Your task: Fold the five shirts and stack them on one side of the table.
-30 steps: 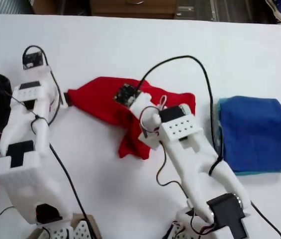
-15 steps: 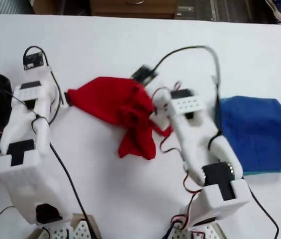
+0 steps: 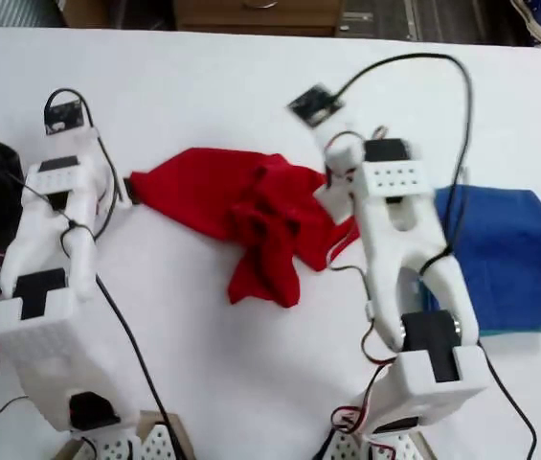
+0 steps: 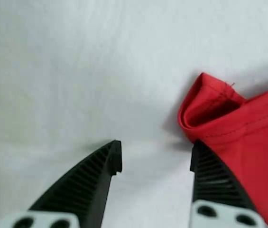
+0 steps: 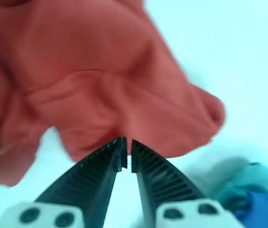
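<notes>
– Two arms are at one crumpled red cotton shirt. Which end matters for the next move?

– I think the left end. The shirt lies with its long axis from left to right across the middle of the white tabletop. It is narrow at the left, bunched in the middle, and one flap hangs toward the near side.

– Where are the left arm's fingers?

– They are spread wide, low over the tabletop, with nothing between them. The rolled left corner of the shirt is just beside the tip of one finger, outside the gap. In the scene the cloth lies to the right of these fingers, so in my judgement they must shift a little to the right before they close on the corner.

– And the right arm's fingers?

– These are pressed together, with the tips at the right edge of the red cloth. I cannot tell if a fold is caught between them.

– Which arm is nearer to the stack?

– The right one. The folded blue shirt lies at the right side of the tabletop, just beyond that arm and well apart from the left arm.
</notes>
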Robot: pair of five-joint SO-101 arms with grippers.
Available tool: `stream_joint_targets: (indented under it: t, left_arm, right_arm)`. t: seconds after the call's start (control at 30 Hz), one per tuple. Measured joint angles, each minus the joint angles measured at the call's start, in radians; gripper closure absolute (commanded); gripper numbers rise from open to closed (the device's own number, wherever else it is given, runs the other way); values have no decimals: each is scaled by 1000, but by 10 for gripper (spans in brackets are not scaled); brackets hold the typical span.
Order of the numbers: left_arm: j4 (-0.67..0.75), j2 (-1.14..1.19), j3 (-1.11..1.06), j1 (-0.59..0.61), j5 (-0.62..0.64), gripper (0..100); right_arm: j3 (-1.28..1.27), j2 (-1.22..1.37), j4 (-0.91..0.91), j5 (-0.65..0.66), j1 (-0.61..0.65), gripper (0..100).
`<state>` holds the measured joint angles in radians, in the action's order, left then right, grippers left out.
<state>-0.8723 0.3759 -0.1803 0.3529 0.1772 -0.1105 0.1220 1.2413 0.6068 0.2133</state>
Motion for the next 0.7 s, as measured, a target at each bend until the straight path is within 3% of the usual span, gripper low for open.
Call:
stream_joint_targets:
  t: [0.13,0.3,0.7]
  left_arm:
    - [0,0,0,0,0,744]
    - [0,0,0,0,0,744]
    - [0,0,0,0,0,744]
  right_arm:
    - [0,0,35,0,117,779]
    - [0,6,20,0,215,776]
    - [-100,37,-201,0,170,789]
